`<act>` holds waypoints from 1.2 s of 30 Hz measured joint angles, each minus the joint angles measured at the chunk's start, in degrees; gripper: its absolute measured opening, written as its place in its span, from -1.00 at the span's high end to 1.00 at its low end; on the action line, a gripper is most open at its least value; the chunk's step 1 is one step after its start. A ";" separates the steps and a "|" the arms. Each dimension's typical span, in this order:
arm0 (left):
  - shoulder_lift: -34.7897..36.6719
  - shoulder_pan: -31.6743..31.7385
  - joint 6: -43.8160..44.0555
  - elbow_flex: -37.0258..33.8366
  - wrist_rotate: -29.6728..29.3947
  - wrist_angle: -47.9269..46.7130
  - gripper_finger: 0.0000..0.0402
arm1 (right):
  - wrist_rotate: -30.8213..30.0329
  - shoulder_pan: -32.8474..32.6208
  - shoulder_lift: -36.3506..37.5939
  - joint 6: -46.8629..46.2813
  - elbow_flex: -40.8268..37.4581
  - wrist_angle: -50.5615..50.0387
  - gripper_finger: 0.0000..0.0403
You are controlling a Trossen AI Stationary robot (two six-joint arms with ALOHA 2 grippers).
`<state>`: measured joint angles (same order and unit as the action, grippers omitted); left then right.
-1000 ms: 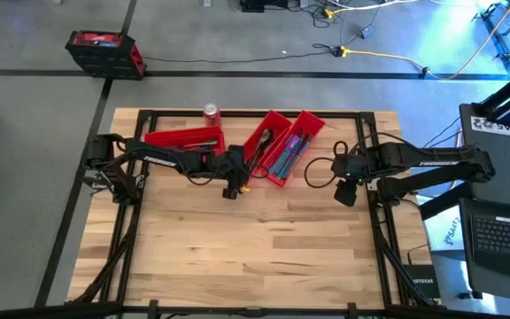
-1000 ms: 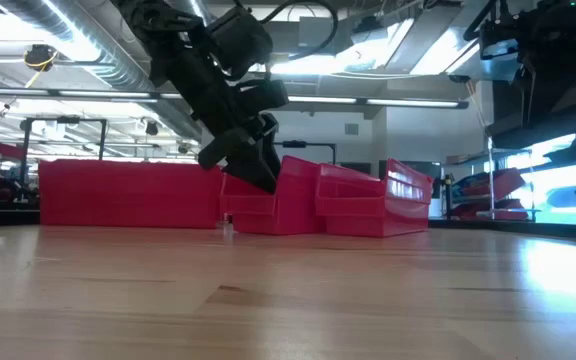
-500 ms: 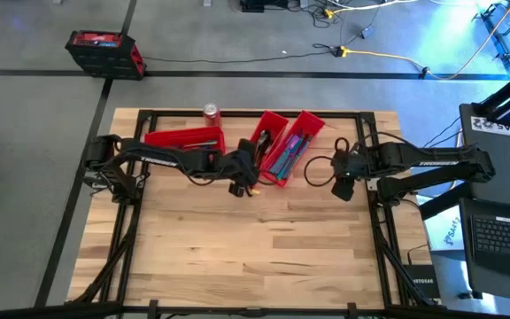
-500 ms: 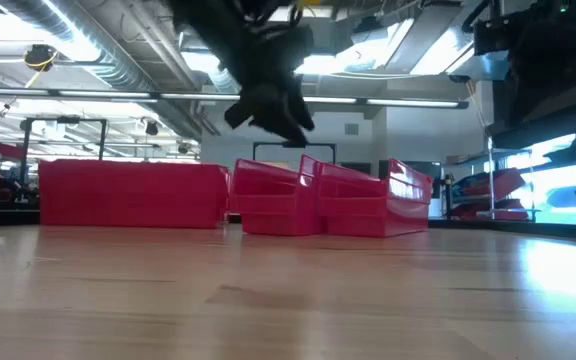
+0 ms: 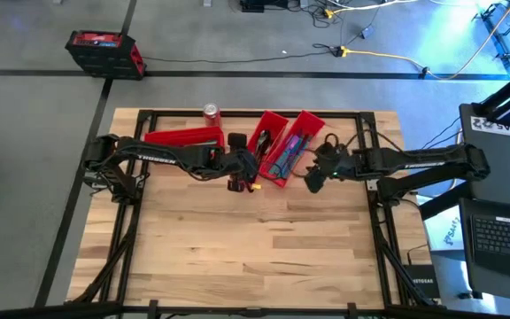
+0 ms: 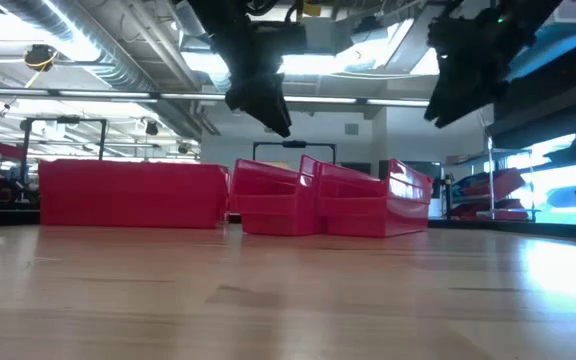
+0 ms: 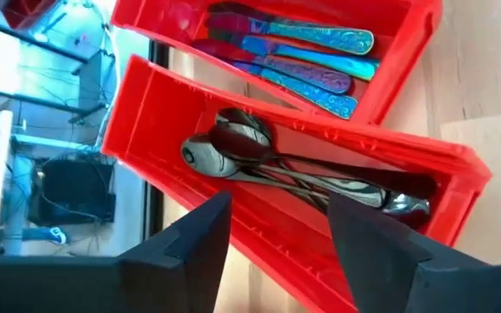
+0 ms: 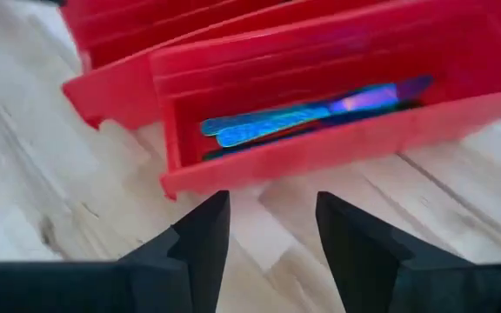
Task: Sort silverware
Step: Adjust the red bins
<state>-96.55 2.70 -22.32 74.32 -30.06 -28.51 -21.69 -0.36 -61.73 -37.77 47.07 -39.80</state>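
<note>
Wooden tabletop (image 5: 237,248) carries three red bins (image 5: 184,138) at its twelve o'clock edge. My left gripper (image 5: 240,180) hangs part open and empty at six o'clock of the spoon bin (image 7: 259,222); the spoons (image 7: 233,156) lie crosswise in front of it. My right gripper (image 5: 312,180), likewise part open and empty, hangs nearest the blue cutlery (image 8: 311,117), which lies crosswise.

Overhead cam down, low cam level, wrist cams close; all share red bins (image 5: 282,146).
</note>
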 joint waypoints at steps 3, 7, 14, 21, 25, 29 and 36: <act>0.00 0.04 0.75 0.00 0.44 1.00 0.17 | 4.16 0.02 -3.43 7.32 0.02 4.63 0.21; 0.00 0.06 1.26 0.00 1.24 3.14 0.23 | 9.04 2.25 -8.47 14.13 0.36 12.16 0.22; 0.00 -0.05 2.91 0.00 5.39 5.15 0.35 | 16.18 8.77 -14.99 17.41 3.88 13.28 0.51; 0.00 0.09 2.59 -0.02 5.45 5.55 0.44 | 22.19 12.22 -17.39 22.63 4.31 13.36 0.97; 0.00 0.09 1.28 -0.02 5.47 6.12 0.55 | 22.84 13.67 -17.75 25.16 4.32 14.79 0.95; 0.00 0.09 1.11 -0.02 5.49 8.12 0.66 | 25.03 15.29 -17.74 26.27 4.33 14.80 0.99; 0.00 0.72 1.00 -0.02 6.37 9.30 0.72 | 26.73 15.53 -20.40 27.77 4.33 16.70 0.99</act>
<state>-96.55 3.43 -21.32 74.30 -23.69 -19.20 5.04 15.18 -82.13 -10.00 51.40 -23.10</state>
